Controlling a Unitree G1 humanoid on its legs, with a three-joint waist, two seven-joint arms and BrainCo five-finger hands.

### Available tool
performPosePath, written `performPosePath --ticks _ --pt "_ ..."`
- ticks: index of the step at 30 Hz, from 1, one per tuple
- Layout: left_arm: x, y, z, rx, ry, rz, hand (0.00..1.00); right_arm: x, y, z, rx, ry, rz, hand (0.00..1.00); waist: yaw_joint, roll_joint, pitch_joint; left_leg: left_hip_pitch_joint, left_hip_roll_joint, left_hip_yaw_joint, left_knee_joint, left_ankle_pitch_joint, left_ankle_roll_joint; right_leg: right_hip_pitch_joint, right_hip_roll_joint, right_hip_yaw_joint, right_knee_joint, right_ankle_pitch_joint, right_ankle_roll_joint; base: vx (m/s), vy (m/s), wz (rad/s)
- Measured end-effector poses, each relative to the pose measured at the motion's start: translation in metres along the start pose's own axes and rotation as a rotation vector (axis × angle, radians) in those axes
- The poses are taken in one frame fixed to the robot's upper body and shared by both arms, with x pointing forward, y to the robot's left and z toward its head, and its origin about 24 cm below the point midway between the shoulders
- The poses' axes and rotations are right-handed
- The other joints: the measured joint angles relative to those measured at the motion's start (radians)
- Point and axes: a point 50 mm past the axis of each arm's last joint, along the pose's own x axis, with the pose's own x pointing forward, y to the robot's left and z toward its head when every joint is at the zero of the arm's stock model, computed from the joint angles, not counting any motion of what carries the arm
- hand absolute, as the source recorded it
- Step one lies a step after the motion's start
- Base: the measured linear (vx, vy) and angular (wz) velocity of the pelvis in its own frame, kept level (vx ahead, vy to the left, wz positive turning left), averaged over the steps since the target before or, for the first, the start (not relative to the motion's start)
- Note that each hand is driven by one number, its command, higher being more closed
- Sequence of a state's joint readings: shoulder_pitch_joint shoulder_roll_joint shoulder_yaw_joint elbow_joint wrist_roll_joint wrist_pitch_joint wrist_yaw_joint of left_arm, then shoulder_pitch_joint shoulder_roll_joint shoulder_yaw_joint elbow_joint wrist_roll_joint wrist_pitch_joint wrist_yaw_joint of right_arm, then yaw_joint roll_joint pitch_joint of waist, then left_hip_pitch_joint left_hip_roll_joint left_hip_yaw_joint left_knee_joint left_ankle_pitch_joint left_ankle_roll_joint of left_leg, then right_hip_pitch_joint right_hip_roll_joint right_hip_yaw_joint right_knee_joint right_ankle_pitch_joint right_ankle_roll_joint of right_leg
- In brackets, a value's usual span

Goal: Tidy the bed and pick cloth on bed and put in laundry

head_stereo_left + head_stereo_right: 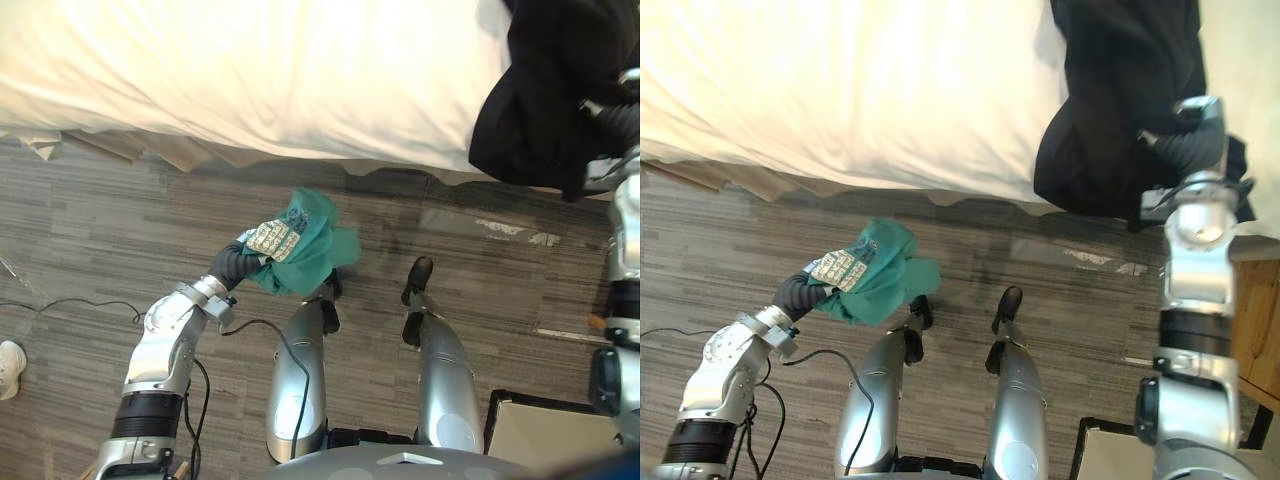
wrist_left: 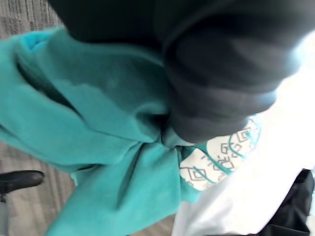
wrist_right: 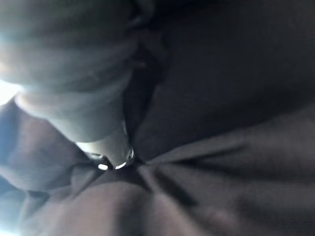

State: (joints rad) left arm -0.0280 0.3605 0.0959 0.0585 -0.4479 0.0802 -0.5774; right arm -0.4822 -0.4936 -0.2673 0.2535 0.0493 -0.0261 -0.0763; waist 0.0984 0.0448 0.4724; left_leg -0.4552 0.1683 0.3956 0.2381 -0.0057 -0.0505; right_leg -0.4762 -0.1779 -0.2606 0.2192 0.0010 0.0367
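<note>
On the bed [image 1: 300,70], at its near edge, toward the right, a black cloth [image 1: 1110,110] hangs over the side, the right hand [image 1: 1192,148] buried in it. Off the bed, below its edge, a teal cloth [image 1: 310,240] wraps the left hand [image 1: 232,263]. Whether either hand grips cannot be told.

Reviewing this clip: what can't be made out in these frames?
- Hold of the left hand: buried in the teal cloth, left wrist view.
- Hold of the right hand: sunk in the black garment, right wrist view.
- Whole of the box, lower right: cut off by the eye views' bottom edge.
</note>
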Motion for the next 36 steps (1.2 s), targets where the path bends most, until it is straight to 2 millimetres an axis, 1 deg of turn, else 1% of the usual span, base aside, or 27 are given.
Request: performPosePath --ticks 1,2,3,4,5,6,7,8,10,11,12,13,14,16,17,20,23,24,25,27,30,32,33,34,35,36 --pt "0.000 -0.004 -0.005 -0.021 0.001 0.006 1.00 -0.013 0.007 -0.018 0.043 0.062 0.009 1.00 0.000 0.000 -0.019 0.017 -0.003 0.004 -0.013 0.003 0.005 0.006 -0.002 0.001 0.008 -0.007 -0.003 0.00 0.000 0.00" --pt "0.001 -0.007 -0.008 -0.038 0.002 0.011 1.00 -0.027 0.015 -0.035 0.092 0.126 0.018 1.00 -0.001 0.004 -0.023 0.042 -0.005 0.004 -0.021 0.004 0.005 0.025 -0.003 0.000 0.012 -0.014 -0.004 0.00 0.000 0.00" --pt "0.002 -0.010 -0.011 -0.048 0.005 0.014 1.00 -0.037 0.020 -0.046 0.132 0.167 0.020 1.00 -0.001 0.006 -0.024 0.060 -0.007 0.006 -0.029 0.006 0.005 0.039 -0.003 0.001 0.016 -0.018 -0.005 0.00 0.000 0.00" --pt "0.002 -0.014 -0.016 -0.071 0.009 0.024 1.00 -0.054 0.029 -0.062 0.188 0.235 0.022 1.00 -0.004 0.009 -0.027 0.092 -0.011 0.009 -0.039 0.006 0.005 0.060 -0.007 0.003 0.028 -0.032 -0.004 0.00 0.000 0.00" --pt "0.001 -0.017 -0.021 -0.094 0.016 0.043 1.00 -0.070 0.037 -0.074 0.227 0.285 0.027 1.00 -0.009 0.011 -0.029 0.122 -0.015 0.011 -0.051 0.007 0.004 0.081 -0.009 0.004 0.036 -0.041 -0.004 0.00 0.000 0.00" --pt "-0.001 -0.019 -0.025 -0.106 0.024 0.058 1.00 -0.080 0.042 -0.081 0.240 0.315 0.035 1.00 -0.013 0.011 -0.029 0.141 -0.016 0.015 -0.058 0.007 0.004 0.094 -0.009 0.007 0.039 -0.045 -0.005 0.02 -0.009 -0.09" --pt "-0.004 -0.022 -0.032 -0.129 0.040 0.085 1.00 -0.098 0.049 -0.091 0.267 0.365 0.043 1.00 -0.017 0.010 -0.032 0.172 -0.017 0.026 -0.070 0.007 0.004 0.115 -0.008 0.014 0.040 -0.050 -0.003 0.02 -0.005 -0.13" --pt "-0.006 -0.024 -0.036 -0.141 0.051 0.100 1.00 -0.106 0.052 -0.096 0.290 0.389 0.042 1.00 -0.021 0.009 -0.038 0.184 -0.019 0.032 -0.078 0.008 0.003 0.121 -0.008 0.017 0.040 -0.052 -0.003 0.05 0.001 -0.18" --pt "-0.016 -0.029 -0.060 -0.175 0.132 0.159 1.00 -0.140 0.055 -0.112 0.382 0.475 0.008 1.00 -0.034 0.009 -0.053 0.260 -0.028 0.050 -0.121 0.014 -0.001 0.168 -0.006 0.034 0.035 -0.058 0.006 0.06 0.010 -0.23" --pt "-0.023 -0.032 -0.079 -0.225 0.181 0.200 1.00 -0.159 0.055 -0.122 0.408 0.522 0.000 1.00 -0.035 0.007 -0.085 0.288 -0.030 0.062 -0.140 0.014 -0.002 0.189 -0.001 0.041 0.024 -0.060 0.008 0.08 0.011 -0.23" --pt "-0.030 -0.034 -0.092 -0.259 0.220 0.229 1.00 -0.172 0.055 -0.128 0.419 0.557 -0.001 1.00 -0.039 0.004 -0.113 0.304 -0.031 0.066 -0.154 0.014 -0.004 0.202 0.002 0.042 0.013 -0.061 0.010 0.09 0.007 -0.15" --pt "-0.038 -0.038 -0.107 -0.296 0.271 0.256 1.00 -0.188 0.056 -0.135 0.416 0.601 0.002 1.00 -0.046 0.001 -0.141 0.328 -0.032 0.067 -0.170 0.014 -0.006 0.227 0.006 0.040 -0.001 -0.063 0.012 0.14 0.004 -0.05" --pt "-0.050 -0.044 -0.125 -0.331 0.334 0.287 1.00 -0.207 0.059 -0.142 0.449 0.651 0.018 1.00 -0.054 -0.003 -0.171 0.367 -0.033 0.067 -0.192 0.018 -0.012 0.265 0.013 0.037 -0.022 -0.063 0.014 0.16 -0.004 -0.02" --pt "-0.066 -0.051 -0.147 -0.380 0.415 0.325 1.00 -0.239 0.060 -0.152 0.499 0.737 0.020 1.00 -0.059 -0.011 -0.220 0.423 -0.032 0.067 -0.225 0.023 -0.020 0.327 0.024 0.028 -0.059 -0.062 0.016 0.16 -0.008 0.00" --pt "-0.077 -0.055 -0.158 -0.411 0.451 0.371 1.00 -0.256 0.064 -0.154 0.559 0.776 0.018 1.00 -0.060 -0.020 -0.258 0.458 -0.031 0.068 -0.250 0.027 -0.026 0.366 0.033 0.025 -0.087 -0.060 0.018 0.12 -0.009 0.01" --pt "-0.101 -0.060 -0.173 -0.451 0.501 0.466 1.00 -0.281 0.071 -0.154 0.645 0.826 0.037 1.00 -0.062 -0.033 -0.324 0.542 -0.031 0.086 -0.303 0.035 -0.039 0.440 0.047 0.023 -0.130 -0.058 0.022 0.11 -0.009 -0.07" --pt "-0.118 -0.061 -0.183 -0.481 0.516 0.565 1.00 -0.293 0.077 -0.154 0.669 0.856 0.084 1.00 -0.064 -0.036 -0.367 0.601 -0.033 0.092 -0.335 0.040 -0.047 0.506 0.055 0.018 -0.161 -0.057 0.025 0.03 -0.001 -0.04" --pt "-0.119 -0.060 -0.183 -0.485 0.508 0.579 1.00 -0.295 0.079 -0.155 0.669 0.862 0.098 1.00 -0.066 -0.037 -0.369 0.614 -0.033 0.092 -0.335 0.040 -0.047 0.523 0.055 0.013 -0.169 -0.056 0.026 0.00 0.002 0.11" --pt "-0.119 -0.058 -0.182 -0.480 0.492 0.600 1.00 -0.298 0.082 -0.155 0.665 0.875 0.122 1.00 -0.071 -0.040 -0.376 0.625 -0.033 0.092 -0.338 0.039 -0.047 0.541 0.055 0.006 -0.176 -0.056 0.026 -0.04 -0.004 0.13" --pt "-0.118 -0.057 -0.180 -0.481 0.457 0.624 1.00 -0.301 0.086 -0.155 0.643 0.883 0.171 1.00 -0.073 -0.037 -0.391 0.634 -0.033 0.091 -0.340 0.039 -0.047 0.558 0.056 0.000 -0.185 -0.055 0.028 -0.04 -0.007 0.08" --pt "-0.117 -0.058 -0.179 -0.522 0.411 0.662 1.00 -0.306 0.096 -0.152 0.600 0.896 0.260 1.00 -0.079 -0.024 -0.403 0.655 -0.032 0.088 -0.341 0.038 -0.049 0.581 0.056 -0.003 -0.187 -0.055 0.029 -0.03 -0.006 0.02" --pt "-0.109 -0.061 -0.172 -0.589 0.327 0.687 1.00 -0.316 0.107 -0.145 0.597 0.905 0.359 1.00 -0.080 -0.019 -0.409 0.666 -0.033 0.075 -0.340 0.032 -0.048 0.594 0.052 -0.013 -0.177 -0.066 0.034 -0.05 -0.009 0.14" --pt "-0.105 -0.062 -0.168 -0.589 0.303 0.687 1.00 -0.320 0.109 -0.143 0.598 0.904 0.387 1.00 -0.081 -0.020 -0.409 0.665 -0.035 0.065 -0.340 0.029 -0.050 0.594 0.048 -0.022 -0.166 -0.073 0.035 -0.04 -0.002 0.37" --pt "-0.097 -0.064 -0.161 -0.590 0.261 0.682 1.00 -0.325 0.113 -0.136 0.600 0.901 0.423 1.00 -0.081 -0.027 -0.405 0.665 -0.043 0.046 -0.340 0.020 -0.047 0.589 0.031 -0.043 -0.121 -0.099 0.039 0.00 0.012 0.65" --pt "-0.091 -0.069 -0.155 -0.583 0.232 0.676 1.00 -0.331 0.116 -0.130 0.606 0.900 0.454 1.00 -0.088 -0.041 -0.397 0.669 -0.057 0.023 -0.339 0.016 -0.042 0.581 -0.003 -0.071 -0.044 -0.141 0.052 0.00 0.017 0.80" --pt "-0.087 -0.071 -0.152 -0.580 0.222 0.668 1.00 -0.334 0.117 -0.127 0.610 0.902 0.464 1.00 -0.092 -0.048 -0.395 0.669 -0.066 0.012 -0.335 0.015 -0.040 0.576 -0.026 -0.086 0.001 -0.166 0.058 0.01 0.021 0.95"
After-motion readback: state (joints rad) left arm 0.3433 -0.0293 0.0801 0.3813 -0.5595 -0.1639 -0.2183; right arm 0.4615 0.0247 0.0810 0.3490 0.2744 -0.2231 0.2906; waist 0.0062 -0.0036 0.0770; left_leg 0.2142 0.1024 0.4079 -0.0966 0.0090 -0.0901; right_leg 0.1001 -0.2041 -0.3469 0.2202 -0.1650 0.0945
